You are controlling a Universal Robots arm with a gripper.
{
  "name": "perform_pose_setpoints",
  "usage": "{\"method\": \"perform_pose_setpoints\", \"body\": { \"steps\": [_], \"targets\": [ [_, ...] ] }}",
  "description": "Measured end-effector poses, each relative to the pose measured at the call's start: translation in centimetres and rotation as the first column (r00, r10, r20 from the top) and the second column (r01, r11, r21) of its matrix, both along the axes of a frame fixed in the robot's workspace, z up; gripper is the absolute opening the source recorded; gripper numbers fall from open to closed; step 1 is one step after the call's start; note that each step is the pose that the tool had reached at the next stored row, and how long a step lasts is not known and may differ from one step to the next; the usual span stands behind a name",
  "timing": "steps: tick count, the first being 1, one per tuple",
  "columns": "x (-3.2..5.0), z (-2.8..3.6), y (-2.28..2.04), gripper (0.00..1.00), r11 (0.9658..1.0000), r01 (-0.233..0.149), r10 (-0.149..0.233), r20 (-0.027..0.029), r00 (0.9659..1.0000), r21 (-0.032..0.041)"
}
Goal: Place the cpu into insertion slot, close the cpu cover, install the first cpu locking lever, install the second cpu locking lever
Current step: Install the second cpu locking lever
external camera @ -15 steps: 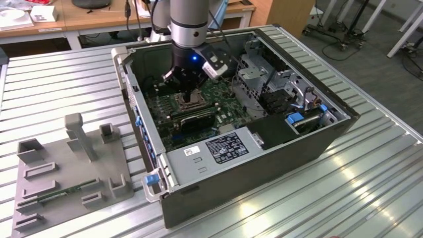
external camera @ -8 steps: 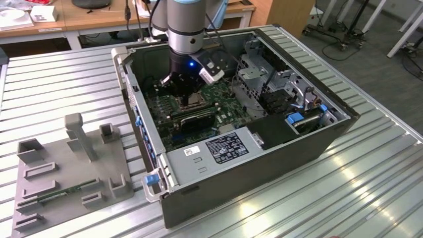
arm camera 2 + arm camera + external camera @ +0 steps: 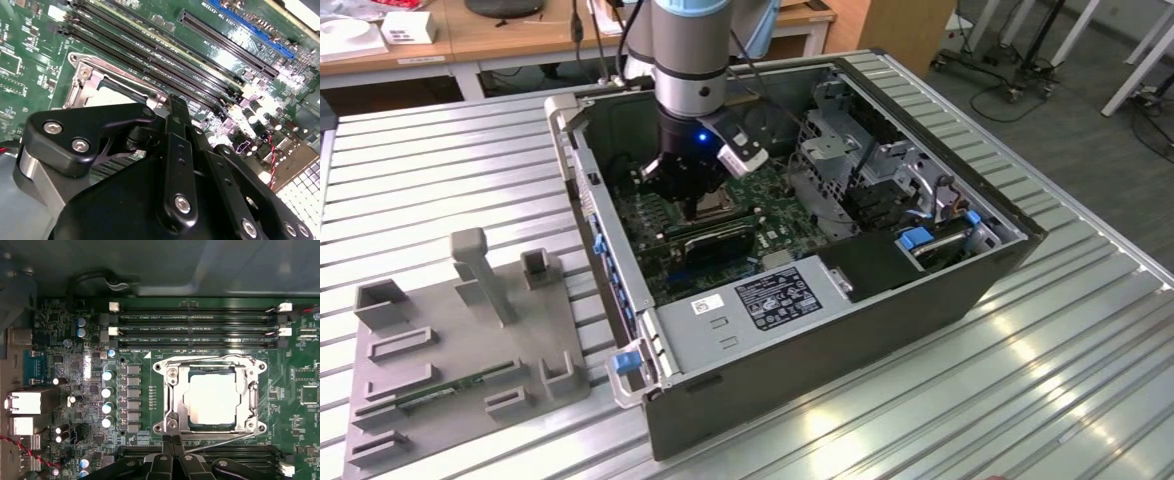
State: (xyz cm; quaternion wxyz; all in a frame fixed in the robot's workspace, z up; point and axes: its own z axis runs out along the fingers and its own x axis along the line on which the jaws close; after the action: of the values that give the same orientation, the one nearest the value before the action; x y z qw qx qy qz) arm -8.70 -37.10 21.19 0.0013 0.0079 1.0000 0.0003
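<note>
The cpu (image 3: 210, 399) lies flat in the insertion slot (image 3: 171, 407), pale and square. The cpu cover (image 3: 252, 390) lies down over it, framing the chip through its window. One thin wire lever (image 3: 200, 359) runs along the socket side nearest the memory slots. Another wire lever (image 3: 232, 442) slants out from the opposite side, close to my fingertips. My gripper (image 3: 173, 441) is shut with nothing visibly between its fingers, hovering just beside that socket edge. From behind, my gripper (image 3: 172, 107) is over the socket rim (image 3: 82, 75). In the exterior view my gripper (image 3: 698, 195) reaches down inside the computer case.
Long black memory slots (image 3: 195, 330) run beside the socket, and a row of capacitors (image 3: 107, 400) stands on its other side. The case walls (image 3: 587, 190), drive cage (image 3: 854, 160) and power supply (image 3: 761, 300) hem in the arm. A grey fixture plate (image 3: 454, 340) lies at the exterior view's left.
</note>
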Motion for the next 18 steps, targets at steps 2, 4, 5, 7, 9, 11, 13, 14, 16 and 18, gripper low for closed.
{"method": "perform_pose_setpoints", "body": {
  "steps": [2,4,5,7,9,11,13,14,16,18],
  "targets": [
    [-0.16,-0.21,-0.01,0.11,1.0000,0.000,0.000,-0.0001,1.0000,-0.0001],
    [-0.23,-0.25,-0.01,0.11,1.0000,0.000,0.000,-0.0002,1.0000,-0.0003],
    [-0.29,-0.28,-0.01,0.11,1.0000,0.000,0.000,-0.0002,1.0000,-0.0002],
    [-0.51,-0.40,-0.01,0.11,1.0000,0.000,0.000,-0.0001,1.0000,-0.0001],
    [-0.67,-0.48,-0.01,0.11,1.0000,0.000,0.000,0.0000,1.0000,0.0000],
    [-0.71,-0.51,-0.03,0.11,1.0000,0.000,0.000,0.0000,1.0000,0.0000],
    [-0.72,-0.52,-0.07,0.11,1.0000,0.000,0.000,-0.0001,1.0000,-0.0001],
    [-0.71,-0.53,-0.11,0.11,1.0000,0.000,0.000,-0.0001,1.0000,-0.0002],
    [-0.69,-0.55,-0.24,0.11,1.0000,0.000,0.000,0.0000,1.0000,-0.0001],
    [-0.68,-0.56,-0.38,0.11,1.0000,0.000,0.000,0.0000,1.0000,0.0000]
  ]
}}
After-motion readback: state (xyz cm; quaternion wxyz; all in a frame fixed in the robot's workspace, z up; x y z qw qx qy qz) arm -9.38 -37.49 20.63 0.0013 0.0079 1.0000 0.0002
